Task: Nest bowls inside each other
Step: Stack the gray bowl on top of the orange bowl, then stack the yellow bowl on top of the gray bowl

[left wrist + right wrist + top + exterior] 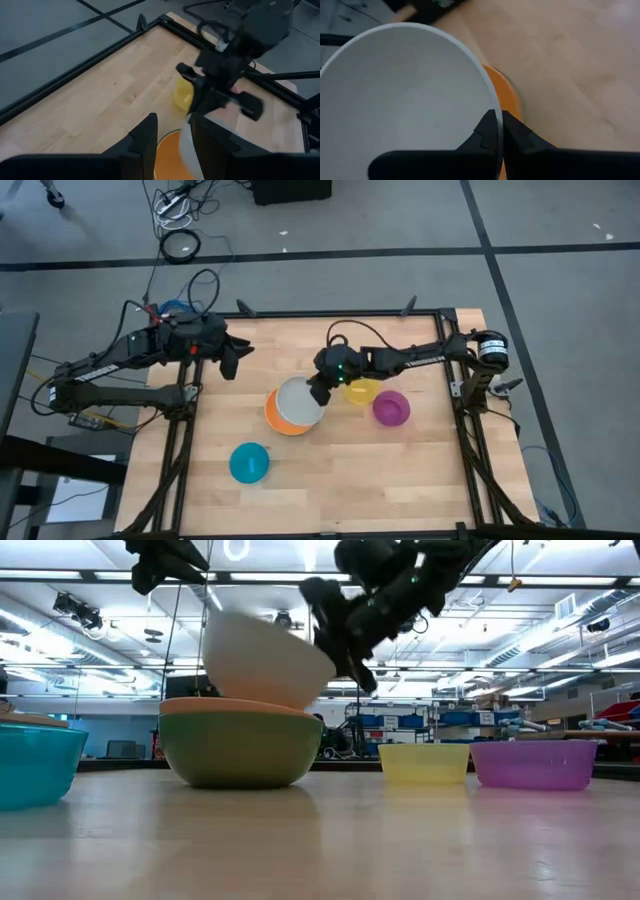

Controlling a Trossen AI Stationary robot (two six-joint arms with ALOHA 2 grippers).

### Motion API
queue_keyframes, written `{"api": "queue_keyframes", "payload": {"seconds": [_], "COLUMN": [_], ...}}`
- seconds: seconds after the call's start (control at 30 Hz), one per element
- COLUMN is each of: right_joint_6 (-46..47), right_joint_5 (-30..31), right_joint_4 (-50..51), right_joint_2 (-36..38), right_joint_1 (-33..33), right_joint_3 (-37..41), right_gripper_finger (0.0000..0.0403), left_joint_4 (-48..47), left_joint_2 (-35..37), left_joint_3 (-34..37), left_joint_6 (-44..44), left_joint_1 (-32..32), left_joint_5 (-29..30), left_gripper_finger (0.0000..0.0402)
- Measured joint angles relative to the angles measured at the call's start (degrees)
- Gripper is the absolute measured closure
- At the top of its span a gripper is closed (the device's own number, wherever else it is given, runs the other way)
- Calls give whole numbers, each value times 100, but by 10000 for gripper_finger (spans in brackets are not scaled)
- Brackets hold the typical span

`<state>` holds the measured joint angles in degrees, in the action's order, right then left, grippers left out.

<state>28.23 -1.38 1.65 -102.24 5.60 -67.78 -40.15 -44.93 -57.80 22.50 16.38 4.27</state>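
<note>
Now: right gripper (318, 392) pinching white bowl (298, 404) by rim at 3 o'clock edge, tilted above orange bowl (238, 707) nested in green bowl (240, 748), table centre. Risk: thin-rim pinch slipping, or tilted release tipping bowl off stack. Left gripper (232, 360) waiting at 10 o'clock, part spread, empty.

a pale wooden table top (330, 470) sits inside a black metal frame (340, 313). around it lies a grey floor (560, 220) crossed by dark lines. a coil of black cable (180, 246) rests on the floor beyond the far left corner. seen level across the table, the room behind is large, with rows of bright ceiling lights (560, 580) and blue shelving (400, 725) in the distance.
</note>
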Motion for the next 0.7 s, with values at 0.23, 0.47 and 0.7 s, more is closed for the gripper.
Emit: {"api": "queue_keyframes", "payload": {"seconds": [0.23, 0.47, 0.7], "right_joint_6": [-246, -124, -245], "right_joint_5": [13, -35, -57], "right_joint_4": [-146, -51, 444], "right_joint_2": [-201, -266, 36], "right_joint_1": [11, -13, -44], "right_joint_3": [-3, 0, 0], "right_gripper_finger": [386, 306, 264], "left_joint_4": [-31, -58, -281], "left_joint_2": [0, 0, 0], "left_joint_3": [0, 0, 0], "left_joint_6": [-78, -116, 37], "left_joint_1": [0, 0, 0], "left_joint_5": [0, 1, 2], "left_gripper_finger": [275, 275, 275]}}
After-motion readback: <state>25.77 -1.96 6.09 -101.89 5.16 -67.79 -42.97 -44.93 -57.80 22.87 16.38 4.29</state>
